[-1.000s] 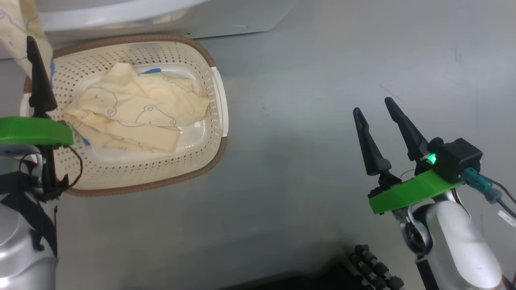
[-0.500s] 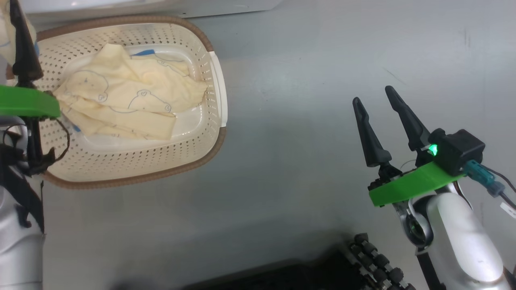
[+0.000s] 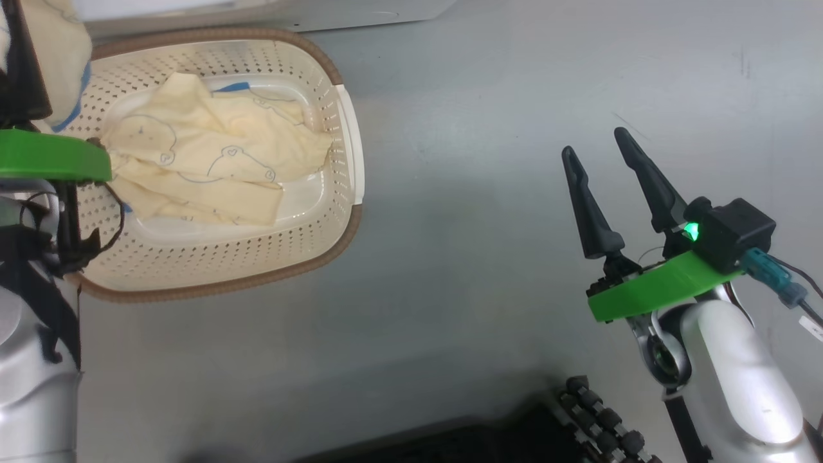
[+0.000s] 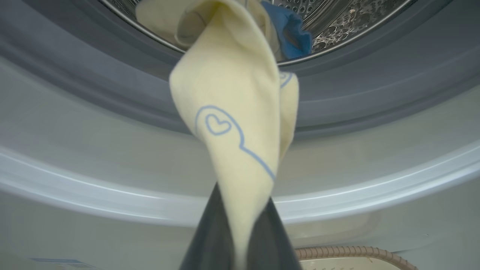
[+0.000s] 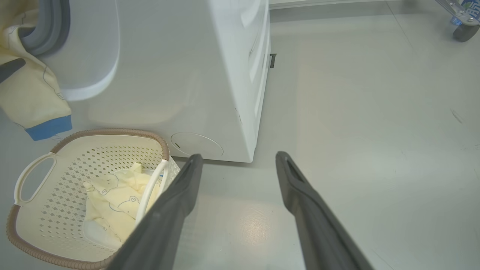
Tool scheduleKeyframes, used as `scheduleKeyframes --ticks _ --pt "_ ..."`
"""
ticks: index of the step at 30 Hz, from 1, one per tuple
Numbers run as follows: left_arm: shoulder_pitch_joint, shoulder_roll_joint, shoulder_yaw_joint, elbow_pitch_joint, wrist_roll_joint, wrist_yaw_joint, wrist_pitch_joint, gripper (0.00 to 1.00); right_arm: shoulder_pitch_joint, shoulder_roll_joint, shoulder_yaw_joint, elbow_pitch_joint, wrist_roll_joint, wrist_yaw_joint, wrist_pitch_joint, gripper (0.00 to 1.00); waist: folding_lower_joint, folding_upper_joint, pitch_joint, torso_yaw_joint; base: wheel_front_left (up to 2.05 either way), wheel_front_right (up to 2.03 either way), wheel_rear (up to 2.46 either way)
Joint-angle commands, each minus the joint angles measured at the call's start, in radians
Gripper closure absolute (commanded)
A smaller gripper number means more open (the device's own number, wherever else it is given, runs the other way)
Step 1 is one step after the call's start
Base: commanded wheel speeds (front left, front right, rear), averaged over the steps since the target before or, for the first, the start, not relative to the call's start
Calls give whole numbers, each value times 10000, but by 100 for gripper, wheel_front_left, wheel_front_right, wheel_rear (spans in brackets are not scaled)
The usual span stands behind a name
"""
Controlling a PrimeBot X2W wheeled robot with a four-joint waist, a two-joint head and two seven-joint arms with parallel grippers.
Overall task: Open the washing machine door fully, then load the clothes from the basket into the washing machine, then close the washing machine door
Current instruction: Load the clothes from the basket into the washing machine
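Basket (image 3: 257, 281), cream with a brown rim, is sitting on the grey floor (image 3: 482, 161) in the head view, just in front of the white washing machine (image 3: 257, 13). Pale-yellow clothes (image 3: 212, 167) with blue outline drawings are lying crumpled inside the basket. At the basket's left end one dark finger of the left hand (image 3: 22, 77) is showing, with the held garment (image 3: 61, 58) bunching beside it. Well to the right of the basket the right hand (image 3: 595, 141) is hovering over bare floor, its two fingers standing apart and gripping nothing.

In the left wrist view, the left hand (image 4: 242, 202) is pinching together on the held garment (image 4: 232, 93), which is stretching from the fingers up over the grey gasket (image 4: 112, 75) into the steel drum (image 4: 337, 22), where a blue patch is showing. The basket's brown rim is peeking in below the hand, to its right.

In the right wrist view, the right hand (image 5: 240, 157) is pointing at the floor just right of the basket (image 5: 112, 132), fingers spread. The held garment (image 5: 30, 97) is hanging from the machine's opening above the basket's far left corner, its blue cuff dangling clear of the rim.
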Motion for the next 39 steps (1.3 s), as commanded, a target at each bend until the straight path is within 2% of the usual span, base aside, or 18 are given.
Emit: scheduleKeyframes --ticks 1,12,23,31,39 --pt "401 310 146 -450 70 5 -65 100 242 -55 200 -195 -31 37 -67 0 0 0 -55 22 0 0 0" --pt "1082 305 -412 -1517 63 5 -31 100 333 0 332 -65 84 37 -67 0 0 0 -487 56 0 0 0" --pt "310 821 -612 -2571 188 13 1142 100 485 42 754 131 463 37 -67 0 0 0 -1005 -361 0 0 0" --pt "-1173 1231 -777 -1706 384 20 1724 100 654 45 1008 172 753 37 -67 0 0 0 -1184 -763 0 0 0" --pt "-2789 1258 -1120 21 672 163 1828 100 860 46 1007 194 803 37 -67 0 0 0 -1220 -948 0 0 0"
